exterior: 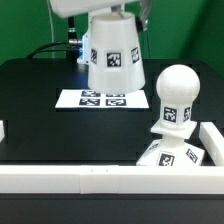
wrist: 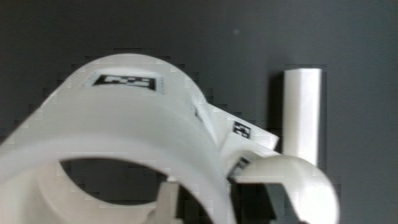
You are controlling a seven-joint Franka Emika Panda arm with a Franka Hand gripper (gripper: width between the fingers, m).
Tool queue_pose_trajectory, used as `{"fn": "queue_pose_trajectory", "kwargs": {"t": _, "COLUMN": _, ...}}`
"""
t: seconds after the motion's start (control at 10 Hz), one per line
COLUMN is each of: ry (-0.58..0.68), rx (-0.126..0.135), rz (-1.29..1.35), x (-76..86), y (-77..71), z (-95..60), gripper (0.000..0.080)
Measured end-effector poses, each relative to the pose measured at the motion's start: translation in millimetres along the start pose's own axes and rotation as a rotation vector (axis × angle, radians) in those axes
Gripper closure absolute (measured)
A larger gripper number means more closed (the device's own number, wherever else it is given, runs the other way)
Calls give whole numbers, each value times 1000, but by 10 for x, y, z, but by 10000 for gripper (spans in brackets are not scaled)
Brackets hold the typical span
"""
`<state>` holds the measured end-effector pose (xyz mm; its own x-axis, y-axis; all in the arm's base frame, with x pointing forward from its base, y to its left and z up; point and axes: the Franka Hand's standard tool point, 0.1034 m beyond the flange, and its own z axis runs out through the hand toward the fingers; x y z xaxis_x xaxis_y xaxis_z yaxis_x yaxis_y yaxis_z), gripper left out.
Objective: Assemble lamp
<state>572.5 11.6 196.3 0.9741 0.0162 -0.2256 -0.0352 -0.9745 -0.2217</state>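
Black worktop (exterior: 40,85) is carrying the bulb (exterior: 176,97) at four o'clock while jaws are clamping the light, stiff, slippery shade (exterior: 113,55) by its rim

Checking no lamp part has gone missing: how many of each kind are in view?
Shade: 1
Bulb: 1
Base: 1
Total: 3
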Motion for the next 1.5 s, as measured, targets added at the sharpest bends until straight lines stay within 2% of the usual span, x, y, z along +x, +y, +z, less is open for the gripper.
{"fn": "queue_pose_trajectory", "kwargs": {"t": 0.4, "ry": -29, "rx": 11, "rz": 16, "x": 70, "y": -359, "z": -370, "gripper": 755}}
{"fn": "queue_pose_trajectory", "kwargs": {"t": 0.6, "ry": -26, "rx": 11, "rz": 41, "x": 196, "y": -573, "z": -432, "gripper": 755}}
{"fn": "queue_pose_trajectory", "kwargs": {"t": 0.7, "ry": -25, "rx": 10, "rz": 40, "x": 251, "y": -648, "z": -408, "gripper": 755}}
{"fn": "queue_pose_trajectory", "kwargs": {"t": 0.8, "ry": -29, "rx": 7, "rz": 52, "x": 309, "y": -762, "z": -343, "gripper": 755}}
{"fn": "queue_pose_trajectory", "kwargs": {"t": 1.0, "ry": -18, "rx": 1, "rz": 64, "x": 428, "y": -906, "z": -117, "gripper": 755}}
{"fn": "queue_pose_trajectory", "kwargs": {"t": 1.3, "ry": -1, "rx": -9, "rz": 61, "x": 521, "y": -911, "z": 225, "gripper": 755}}
{"fn": "queue_pose_trajectory", "kwargs": {"t": 1.5, "ry": 9, "rx": -14, "rz": 63, "x": 504, "y": -858, "z": 405, "gripper": 755}}
